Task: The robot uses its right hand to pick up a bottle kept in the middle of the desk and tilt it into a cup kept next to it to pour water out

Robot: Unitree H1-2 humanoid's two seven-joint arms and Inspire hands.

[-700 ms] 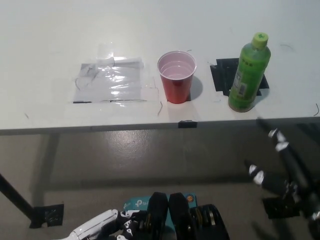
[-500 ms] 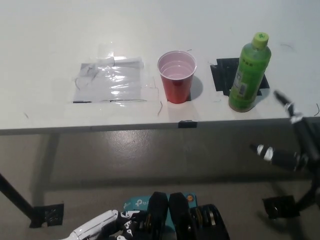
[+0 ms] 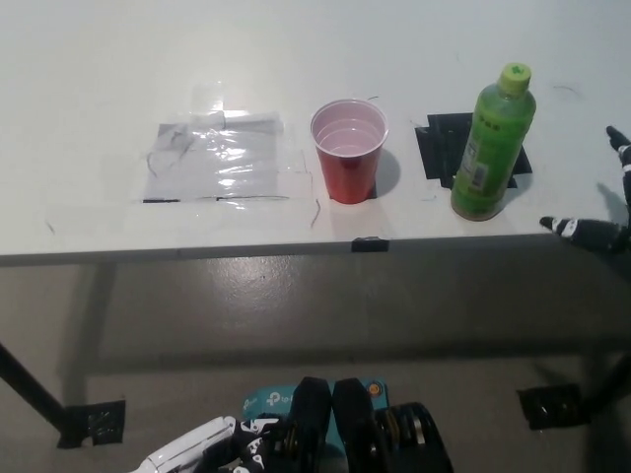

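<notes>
A green bottle (image 3: pixel 492 144) with a lime cap stands upright just in front of a black tape mark (image 3: pixel 440 148) near the desk's front edge. To its left stands a red cup (image 3: pixel 349 151), upright, with a pale inside. My black right hand (image 3: pixel 603 197) shows at the right picture edge, level with the bottle's base and apart from it. Its fingers (image 3: pixel 564 227) are spread and hold nothing. My black left hand (image 3: pixel 187 449) rests low at the bottom centre, below the desk.
A clear plastic sheet (image 3: pixel 223 159) is taped flat on the white desk (image 3: pixel 108 89) left of the cup. The desk's front edge (image 3: pixel 197 253) crosses the picture, with grey floor below. A black desk leg (image 3: pixel 30 394) stands at lower left.
My right hand has moved forward and to the right, now over the desk top beside the bottle. Bottle, cup and left hand have not moved.
</notes>
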